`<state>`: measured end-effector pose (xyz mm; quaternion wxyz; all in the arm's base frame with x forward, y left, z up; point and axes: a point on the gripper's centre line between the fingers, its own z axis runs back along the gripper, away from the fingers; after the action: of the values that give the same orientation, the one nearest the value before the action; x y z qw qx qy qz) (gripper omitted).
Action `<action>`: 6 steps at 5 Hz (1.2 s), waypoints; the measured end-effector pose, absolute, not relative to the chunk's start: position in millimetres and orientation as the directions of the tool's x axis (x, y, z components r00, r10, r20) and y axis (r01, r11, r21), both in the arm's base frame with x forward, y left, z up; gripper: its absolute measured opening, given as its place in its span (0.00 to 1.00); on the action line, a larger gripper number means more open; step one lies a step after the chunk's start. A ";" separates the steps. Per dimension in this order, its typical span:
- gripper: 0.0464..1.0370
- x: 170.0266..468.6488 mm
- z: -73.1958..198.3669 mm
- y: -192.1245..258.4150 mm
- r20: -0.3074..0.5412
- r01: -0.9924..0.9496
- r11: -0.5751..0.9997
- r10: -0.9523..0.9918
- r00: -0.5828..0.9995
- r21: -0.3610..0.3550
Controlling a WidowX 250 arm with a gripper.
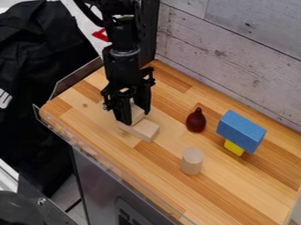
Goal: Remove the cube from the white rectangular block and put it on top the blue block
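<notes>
Cube [137, 115] partly behind the claw [136, 118]

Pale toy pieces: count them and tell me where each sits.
3: the cube at the gripper, the rectangular block beneath the cube, and the cylinder standing apart. The gripper may hide more.

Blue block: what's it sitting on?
Under the blue block, part of a yellow block shows. The rest is covered, so its full shape, and whether anything else is under there, can't be seen.
</notes>
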<state>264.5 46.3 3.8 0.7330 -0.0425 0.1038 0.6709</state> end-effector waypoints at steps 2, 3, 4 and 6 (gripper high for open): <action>0.53 298.3 68.2 -3.4 -0.130 -0.990 0.102 0.985 0.115 -0.100; 0.53 318.5 99.1 -52.7 -0.093 -0.950 0.254 0.957 0.274 -0.182; 0.53 325.4 109.2 -78.6 -0.073 -0.924 0.337 0.932 0.354 -0.180; 0.53 328.5 90.7 -103.5 -0.133 -0.925 0.356 0.919 0.372 -0.131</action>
<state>328.5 -103.5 90.7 0.8232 -0.0918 0.0183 0.5599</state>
